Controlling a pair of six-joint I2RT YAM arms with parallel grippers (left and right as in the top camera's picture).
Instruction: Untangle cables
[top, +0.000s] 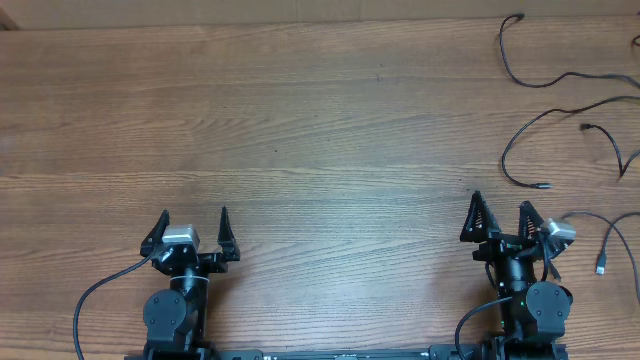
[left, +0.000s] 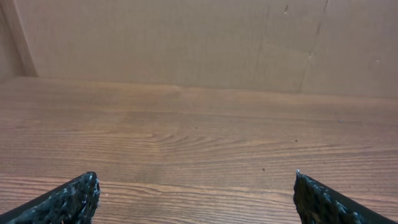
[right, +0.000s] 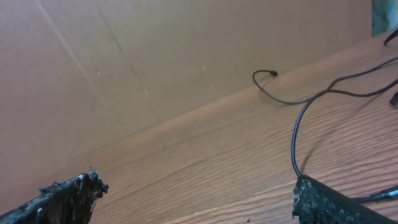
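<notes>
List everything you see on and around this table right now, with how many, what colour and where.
table: one, brown wood grain, fills the overhead view
cables: at least four separate strands, thin and black, lying loose on the right side of the table, some running off its right edge; no knot visible
cardboard wall: one, plain brown, standing along the table's far edge
left gripper: one, black, near edge of the table on the left, open and empty, nothing near it
right gripper: one, black, near edge on the right, open and empty, close to the cables but touching none
</notes>
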